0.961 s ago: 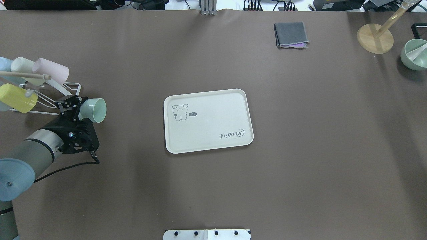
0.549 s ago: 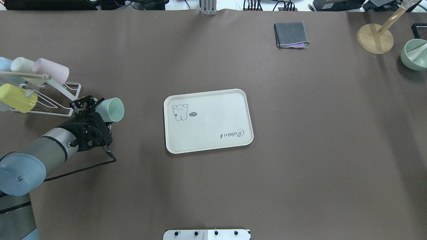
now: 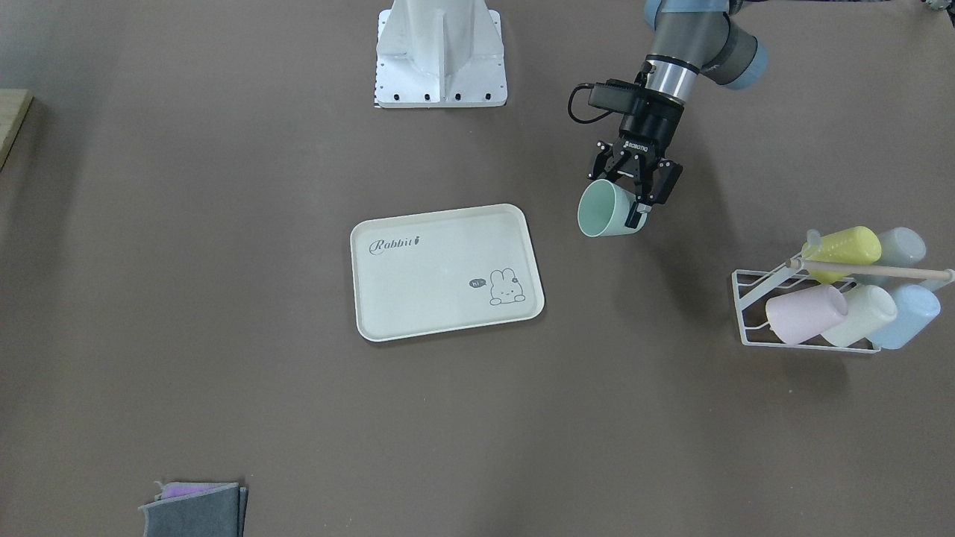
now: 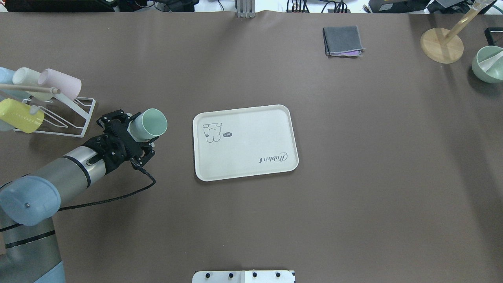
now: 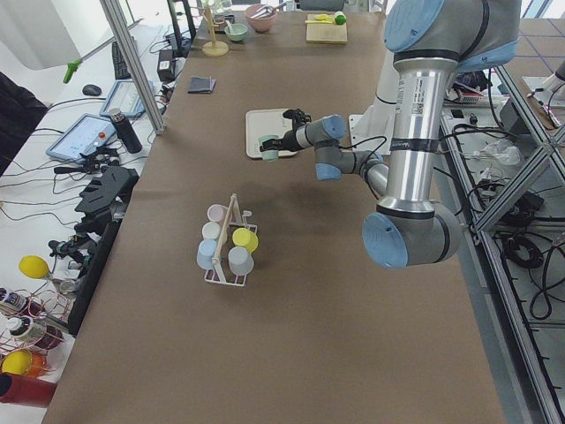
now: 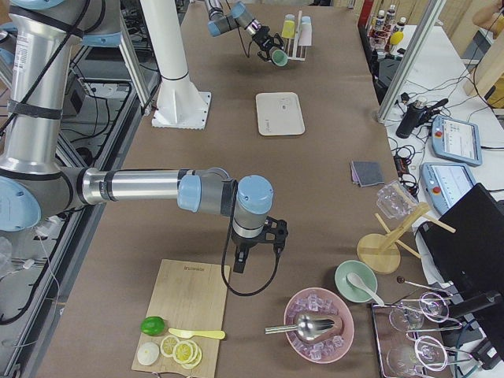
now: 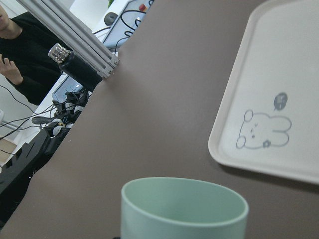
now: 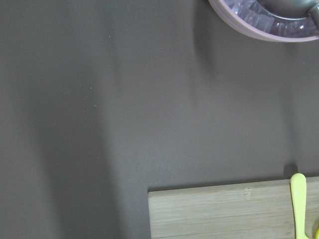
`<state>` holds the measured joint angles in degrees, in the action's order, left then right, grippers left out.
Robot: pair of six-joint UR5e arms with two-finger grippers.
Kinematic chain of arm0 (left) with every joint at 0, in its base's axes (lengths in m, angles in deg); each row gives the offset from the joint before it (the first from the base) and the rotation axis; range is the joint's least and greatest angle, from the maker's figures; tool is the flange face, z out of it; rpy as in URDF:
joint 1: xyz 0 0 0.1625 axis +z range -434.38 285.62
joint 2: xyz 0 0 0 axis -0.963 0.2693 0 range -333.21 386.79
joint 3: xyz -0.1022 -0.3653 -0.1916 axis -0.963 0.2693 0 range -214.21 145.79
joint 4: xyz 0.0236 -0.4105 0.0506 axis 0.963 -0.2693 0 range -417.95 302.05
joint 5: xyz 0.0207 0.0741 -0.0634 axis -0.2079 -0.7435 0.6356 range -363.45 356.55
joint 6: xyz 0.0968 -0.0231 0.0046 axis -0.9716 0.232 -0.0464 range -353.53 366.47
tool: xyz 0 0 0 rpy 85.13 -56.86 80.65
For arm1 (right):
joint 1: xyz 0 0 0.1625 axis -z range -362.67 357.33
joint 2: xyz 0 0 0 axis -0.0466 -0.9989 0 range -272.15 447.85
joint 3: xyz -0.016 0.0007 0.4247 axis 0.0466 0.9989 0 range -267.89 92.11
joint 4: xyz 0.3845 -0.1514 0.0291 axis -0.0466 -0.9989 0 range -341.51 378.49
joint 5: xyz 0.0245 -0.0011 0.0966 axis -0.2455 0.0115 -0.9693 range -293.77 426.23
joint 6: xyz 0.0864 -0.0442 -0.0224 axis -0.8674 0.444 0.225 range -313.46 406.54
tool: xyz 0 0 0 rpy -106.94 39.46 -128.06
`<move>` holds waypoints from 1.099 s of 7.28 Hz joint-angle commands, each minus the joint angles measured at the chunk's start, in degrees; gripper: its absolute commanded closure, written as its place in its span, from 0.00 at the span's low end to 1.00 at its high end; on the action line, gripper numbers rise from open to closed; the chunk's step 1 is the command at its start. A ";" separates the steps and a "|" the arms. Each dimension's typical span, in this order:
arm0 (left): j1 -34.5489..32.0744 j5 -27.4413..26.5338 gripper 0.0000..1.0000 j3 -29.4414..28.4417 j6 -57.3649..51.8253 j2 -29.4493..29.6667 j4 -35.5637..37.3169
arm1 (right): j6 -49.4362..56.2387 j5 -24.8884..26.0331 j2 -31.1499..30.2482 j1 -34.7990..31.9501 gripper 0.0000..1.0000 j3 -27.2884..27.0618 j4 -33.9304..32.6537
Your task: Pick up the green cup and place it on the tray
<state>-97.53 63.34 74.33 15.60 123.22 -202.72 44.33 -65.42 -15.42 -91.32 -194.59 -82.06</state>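
Note:
My left gripper (image 4: 133, 131) is shut on the green cup (image 4: 152, 122) and holds it above the table, its mouth tilted toward the tray. The cup also shows in the front view (image 3: 603, 210), the left view (image 5: 268, 147) and the left wrist view (image 7: 184, 209). The cream Rabbit tray (image 4: 251, 157) lies flat mid-table, a short gap to the cup's right; in the front view the tray (image 3: 418, 298) is left of the gripper (image 3: 633, 200). My right gripper (image 6: 266, 235) shows only in the right view, far from both, above the table near a wooden board; it is open.
A white wire rack (image 4: 78, 114) with yellow, pink, pale and blue cups stands left of the left gripper. A folded grey cloth (image 4: 342, 40), a wooden stand (image 4: 442, 45) and a green bowl (image 4: 487, 65) sit at the far right. The cutting board (image 8: 224, 209) lies under the right wrist.
My left gripper has carried the green cup to the right, away from the rack and toward the tray, and the wrist has turned. The tray has not moved.

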 commanded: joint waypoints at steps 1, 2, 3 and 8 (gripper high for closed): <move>0.04 1.76 1.00 -6.62 4.75 9.95 -2.44 | 0.02 0.07 0.00 -0.03 0.00 0.00 0.00; -0.05 2.20 1.00 -10.76 7.45 14.36 -3.57 | 0.02 0.07 0.00 -0.03 0.00 0.00 0.00; -0.14 4.47 1.00 -14.80 10.44 18.06 -6.89 | 0.02 -0.01 -0.26 -0.03 0.00 0.00 0.00; -0.14 6.07 1.00 -31.36 11.60 25.21 -27.66 | 0.02 0.07 -0.44 -0.12 0.00 0.00 0.09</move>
<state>-97.61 69.05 44.25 26.52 146.97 -228.83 44.31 -65.34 -15.86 -91.44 -194.59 -81.97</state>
